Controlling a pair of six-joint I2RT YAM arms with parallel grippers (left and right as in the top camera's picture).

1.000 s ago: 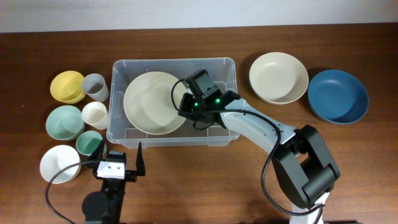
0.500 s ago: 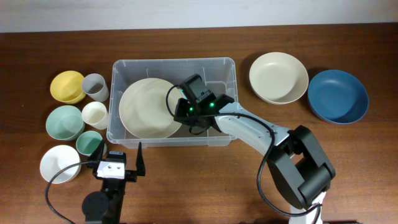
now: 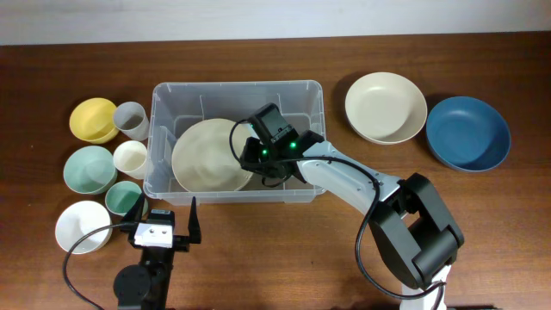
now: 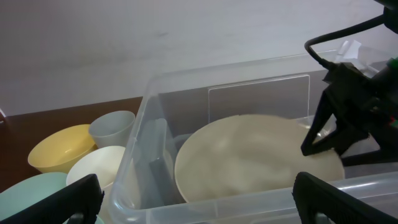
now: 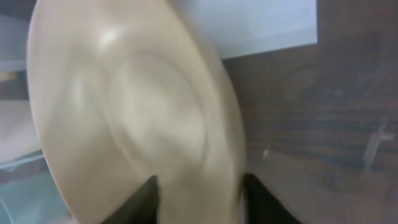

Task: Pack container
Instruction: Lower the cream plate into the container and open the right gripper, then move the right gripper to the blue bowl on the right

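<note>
— Brown wood fills nearly all of the overhead view, doesn't it?

— Yes, a dark-grained table. Only a pale strip of wall runs along the top edge, plain and off-white.

— And where is the container?

— It stands on the table, left of centre in the upper half of the frame. It is clear plastic, so the wood shows through its floor.

— What is inside it?

— One cream plate, in the left half. It looks blurred in the wrist views, so I cannot tell whether it lies flat.

— What is around it?

— At the upper right are a cream bowl and a blue bowl, just beside each other. Down the left side are a yellow bowl, a green bowl and a white bowl. Between them and the container stand a grey cup, a white cup and a green cup.

— What about the arms?

— The right gripper reaches into the container at the plate's right edge. Its fingers are partly spread with the rim between them, and I cannot tell whether they touch it. The left gripper sits at the lower left, just in front of the container, spread wide and holding nothing.
</note>
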